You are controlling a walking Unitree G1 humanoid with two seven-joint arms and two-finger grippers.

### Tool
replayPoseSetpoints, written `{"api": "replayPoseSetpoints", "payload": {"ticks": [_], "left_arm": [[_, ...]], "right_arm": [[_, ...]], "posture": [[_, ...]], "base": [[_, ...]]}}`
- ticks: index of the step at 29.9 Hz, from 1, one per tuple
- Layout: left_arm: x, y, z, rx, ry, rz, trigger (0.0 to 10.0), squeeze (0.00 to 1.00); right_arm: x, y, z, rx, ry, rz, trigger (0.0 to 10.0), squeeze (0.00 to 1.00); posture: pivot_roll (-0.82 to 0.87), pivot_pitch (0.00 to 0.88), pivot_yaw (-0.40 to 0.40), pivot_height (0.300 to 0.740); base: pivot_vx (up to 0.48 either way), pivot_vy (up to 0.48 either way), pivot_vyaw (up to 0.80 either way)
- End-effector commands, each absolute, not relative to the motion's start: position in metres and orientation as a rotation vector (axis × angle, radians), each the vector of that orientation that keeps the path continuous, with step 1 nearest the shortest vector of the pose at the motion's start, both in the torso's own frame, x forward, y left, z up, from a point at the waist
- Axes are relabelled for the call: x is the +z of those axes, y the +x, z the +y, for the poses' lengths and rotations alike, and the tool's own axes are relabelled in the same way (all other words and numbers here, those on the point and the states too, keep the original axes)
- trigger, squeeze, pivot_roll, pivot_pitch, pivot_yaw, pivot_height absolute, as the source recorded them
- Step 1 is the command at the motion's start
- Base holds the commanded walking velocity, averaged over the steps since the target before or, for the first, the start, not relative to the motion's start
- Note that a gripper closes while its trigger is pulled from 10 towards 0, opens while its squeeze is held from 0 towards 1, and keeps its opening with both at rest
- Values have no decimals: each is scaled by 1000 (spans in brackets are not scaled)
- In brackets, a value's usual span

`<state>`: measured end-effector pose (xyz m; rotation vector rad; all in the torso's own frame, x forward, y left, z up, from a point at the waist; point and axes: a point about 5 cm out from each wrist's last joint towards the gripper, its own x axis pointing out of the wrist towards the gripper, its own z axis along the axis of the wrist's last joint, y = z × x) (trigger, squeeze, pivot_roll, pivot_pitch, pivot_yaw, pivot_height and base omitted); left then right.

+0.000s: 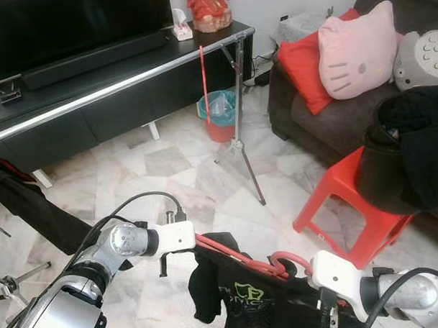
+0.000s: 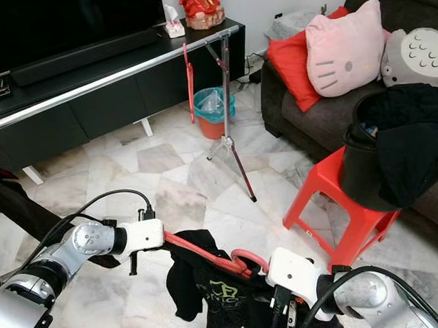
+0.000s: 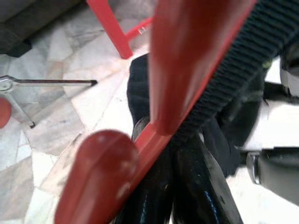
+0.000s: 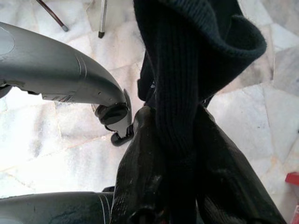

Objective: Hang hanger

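Between both arms: red hanger (image 2: 208,252) w/ black shirt (image 2: 209,290); left gripper (image 3: 174,154) clamps shirt, right gripper (image 4: 175,154) clamps shirt.

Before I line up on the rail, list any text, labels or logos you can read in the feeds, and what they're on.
Nothing is legible.
Black shirt on the red hanger, held by the left hand and the right hand: a green printed graphic, too blurred and creased to read.
Tissue box on the TV console: markings too small to read.

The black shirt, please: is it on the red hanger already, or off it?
On it: the black shirt drapes from the red hanger, held between left claw and right claw.
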<state>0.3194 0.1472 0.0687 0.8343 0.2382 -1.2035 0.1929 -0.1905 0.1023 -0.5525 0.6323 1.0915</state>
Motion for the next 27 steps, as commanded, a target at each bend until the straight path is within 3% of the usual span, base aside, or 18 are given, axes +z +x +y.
{"api": "replayPoseSetpoints", "payload": {"ticks": [1, 5, 12, 27], "left_arm": [[91, 334, 167, -1049, 818, 166, 10000, 0], [103, 344, 167, -957, 855, 107, 10000, 0], [88, 336, 173, -1020, 890, 208, 10000, 0], [80, 331, 177, -1028, 900, 246, 10000, 0]], "right_arm": [[91, 183, -198, 1101, -579, 743, 10000, 0], [93, 192, -200, 1038, -627, 702, 10000, 0], [104, 222, -211, 780, -674, 602, 10000, 0], [114, 227, -199, 782, -602, 552, 10000, 0]], "posture": [[-14, 54, 105, 740], [-16, 54, 111, 740], [-17, 57, 115, 740], [-17, 67, 108, 740]], "base": [[0, 0, 0], [0, 0, 0], [0, 0, 0], [0, 0, 0]]}}
